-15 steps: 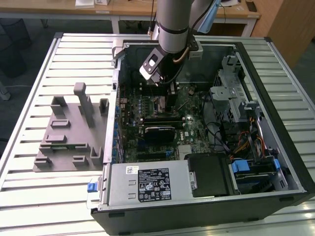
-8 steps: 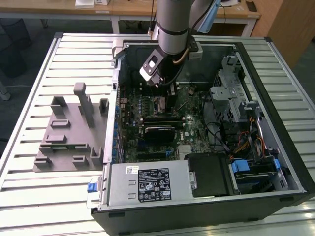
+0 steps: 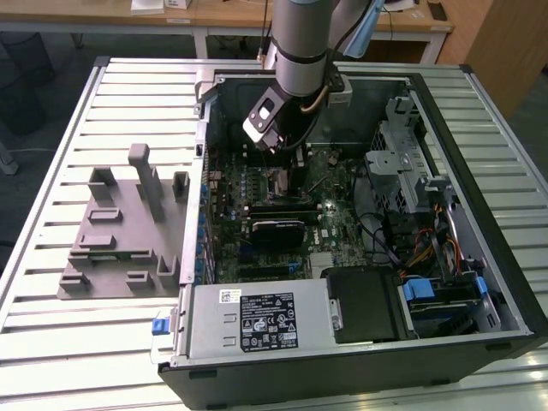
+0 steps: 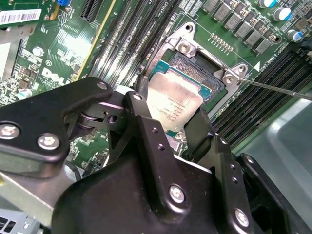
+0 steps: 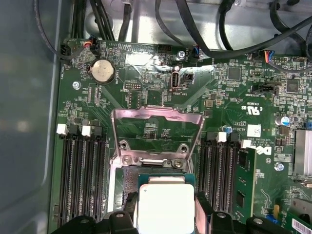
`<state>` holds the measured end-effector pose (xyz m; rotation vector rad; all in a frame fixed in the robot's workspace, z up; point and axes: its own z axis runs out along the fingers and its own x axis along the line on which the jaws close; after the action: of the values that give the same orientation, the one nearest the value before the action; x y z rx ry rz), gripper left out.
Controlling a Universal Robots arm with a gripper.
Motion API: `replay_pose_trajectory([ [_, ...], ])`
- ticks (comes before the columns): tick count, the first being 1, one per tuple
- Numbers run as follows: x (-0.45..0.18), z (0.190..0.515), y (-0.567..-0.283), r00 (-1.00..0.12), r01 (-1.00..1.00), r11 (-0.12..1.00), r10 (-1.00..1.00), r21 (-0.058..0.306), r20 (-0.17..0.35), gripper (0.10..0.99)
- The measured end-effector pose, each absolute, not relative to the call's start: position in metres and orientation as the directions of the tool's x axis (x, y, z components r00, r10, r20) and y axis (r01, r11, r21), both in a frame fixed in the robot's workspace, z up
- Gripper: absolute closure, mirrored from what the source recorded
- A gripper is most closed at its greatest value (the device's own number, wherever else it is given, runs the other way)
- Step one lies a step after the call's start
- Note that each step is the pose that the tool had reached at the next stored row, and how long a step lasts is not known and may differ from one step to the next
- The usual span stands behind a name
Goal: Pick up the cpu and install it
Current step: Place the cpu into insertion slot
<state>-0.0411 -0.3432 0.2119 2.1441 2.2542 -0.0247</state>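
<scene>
Black gripper [image 4: 168, 117] body fills the foreground in the second wrist view. Its fingers [image 4: 141, 122] press on two opposite edges of the cpu [image 4: 173, 102], pinching it. Cpu lies silver side up, over the open socket [image 4: 200, 68]. Some of the socket's dark bed shows past the far edge; seated or not, cannot tell.

First wrist view: cpu [image 5: 165, 209] between the black fingers, metal cover plate [image 5: 157, 127] swung open just beyond it, memory slots [image 5: 80, 175] to either side on the green board [image 5: 97, 97].

Exterior view: arm [image 3: 300, 43] reaches down into the open computer case [image 3: 505, 257] on a slatted table [image 3: 51, 325]. Grey holder [image 3: 120, 231] lies outside the case, toward the exterior view's left.
</scene>
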Motion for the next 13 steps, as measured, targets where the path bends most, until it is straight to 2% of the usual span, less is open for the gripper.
replay_pose_trajectory([
  [13, -0.041, 0.2044, -0.3345, -0.041, 0.999, 0.041, 0.998, 0.009, -0.048, 0.545],
])
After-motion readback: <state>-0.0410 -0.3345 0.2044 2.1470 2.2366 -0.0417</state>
